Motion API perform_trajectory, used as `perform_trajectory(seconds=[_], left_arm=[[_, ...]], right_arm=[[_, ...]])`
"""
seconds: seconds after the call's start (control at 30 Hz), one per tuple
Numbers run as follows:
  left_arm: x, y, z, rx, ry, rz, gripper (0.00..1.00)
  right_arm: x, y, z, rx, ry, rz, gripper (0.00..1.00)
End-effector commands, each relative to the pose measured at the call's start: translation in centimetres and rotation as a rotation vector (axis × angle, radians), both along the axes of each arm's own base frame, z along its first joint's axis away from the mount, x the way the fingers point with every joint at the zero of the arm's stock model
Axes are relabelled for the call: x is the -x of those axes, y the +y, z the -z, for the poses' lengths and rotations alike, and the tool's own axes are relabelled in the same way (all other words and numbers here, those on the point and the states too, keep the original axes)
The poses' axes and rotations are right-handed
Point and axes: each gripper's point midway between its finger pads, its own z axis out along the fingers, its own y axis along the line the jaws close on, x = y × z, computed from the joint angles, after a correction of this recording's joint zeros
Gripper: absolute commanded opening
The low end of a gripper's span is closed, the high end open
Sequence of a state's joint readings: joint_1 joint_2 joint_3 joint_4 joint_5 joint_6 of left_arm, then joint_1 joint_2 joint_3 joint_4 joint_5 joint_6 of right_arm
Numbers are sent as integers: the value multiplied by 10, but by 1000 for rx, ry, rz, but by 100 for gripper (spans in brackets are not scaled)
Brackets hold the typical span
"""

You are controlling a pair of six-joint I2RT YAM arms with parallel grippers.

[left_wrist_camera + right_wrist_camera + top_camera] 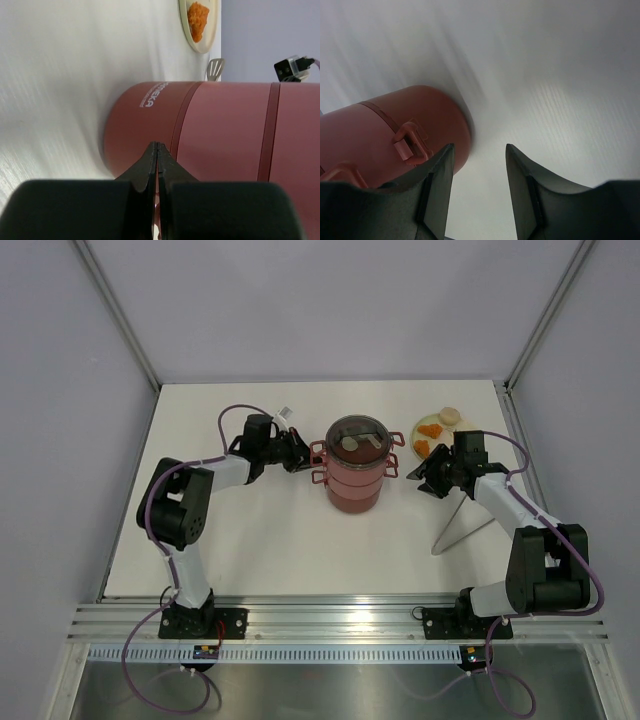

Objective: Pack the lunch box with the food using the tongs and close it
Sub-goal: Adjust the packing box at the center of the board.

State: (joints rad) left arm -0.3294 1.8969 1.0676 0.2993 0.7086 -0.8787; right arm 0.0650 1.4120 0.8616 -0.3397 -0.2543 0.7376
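From above, the stacked lunch box (353, 465) is seen mid-table, flanked by both arms, apparently to be steadied; the tongs (458, 527) lie untouched beside the right arm. In the left wrist view, the left gripper (157, 150) is clenched, probably on a side handle. In the right wrist view, the right gripper (479, 152) is spread, grasping nothing.
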Motion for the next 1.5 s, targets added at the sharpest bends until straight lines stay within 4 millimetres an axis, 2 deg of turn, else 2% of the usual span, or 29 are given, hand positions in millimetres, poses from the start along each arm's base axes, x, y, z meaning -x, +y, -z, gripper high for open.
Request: perform_trajectory(seconds=[0.0, 0.2, 0.43, 0.63, 0.87, 1.1, 1.47], left_arm=[[12, -8, -33, 24, -103, 56, 0], [30, -12, -35, 1, -104, 67, 0], [37, -9, -31, -78, -95, 62, 0], [46, -8, -20, -85, -66, 67, 0], [52, -6, -19, -86, -70, 64, 0], [53, 1, -20, -120, -81, 46, 0], [46, 12, -7, -232, -68, 18, 0]], right_arm=[[-2, -2, -5, -2, -26, -1, 53], [-3, -1, -5, -6, -25, 2, 53], [-3, -1, -5, -10, -25, 4, 53], [-4, -1, -7, -12, -27, 6, 53], [-2, -1, -6, -12, -21, 8, 53], [-3, -1, -5, -12, -22, 10, 53], [1, -5, -1, 12, -11, 15, 53]])
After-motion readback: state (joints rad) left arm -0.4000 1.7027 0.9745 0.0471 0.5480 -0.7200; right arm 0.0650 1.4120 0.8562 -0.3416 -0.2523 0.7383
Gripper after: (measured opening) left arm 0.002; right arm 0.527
